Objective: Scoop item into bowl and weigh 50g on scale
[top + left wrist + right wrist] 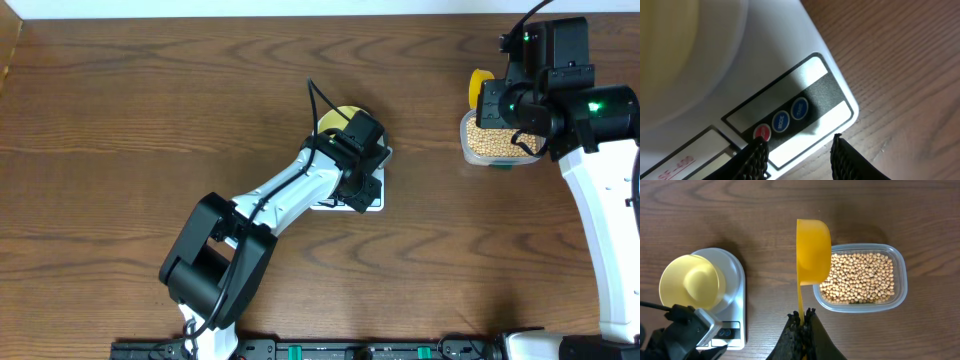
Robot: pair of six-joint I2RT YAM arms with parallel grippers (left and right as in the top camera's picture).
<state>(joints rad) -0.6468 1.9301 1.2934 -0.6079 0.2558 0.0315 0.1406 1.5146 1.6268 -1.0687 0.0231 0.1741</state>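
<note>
1. The left gripper (797,152) hangs over the front panel of the scale (736,296). Its fingers (755,157) are spread and hold nothing. One tip is just beside the red button (761,133), probably so it can switch the scale on or zero it. Whether it is touching the button I cannot tell.
2. The bowl (690,280) stands upright on the scale's round top and is empty. It seems to be there so the beans can be weighed as they land, with no need to carry it afterwards.
3. The right gripper (802,317) has its fingers clenched on the thin handle of the yellow scoop (813,250). The scoop cup is turned on its side and looks empty. It is over the left rim of the clear tub (900,275), likely poised to dip in.
4. The beans (860,277) all lie in the tub on the table (790,205), well apart from the bowl. I judge that no scooping has reached the bowl yet.
</note>
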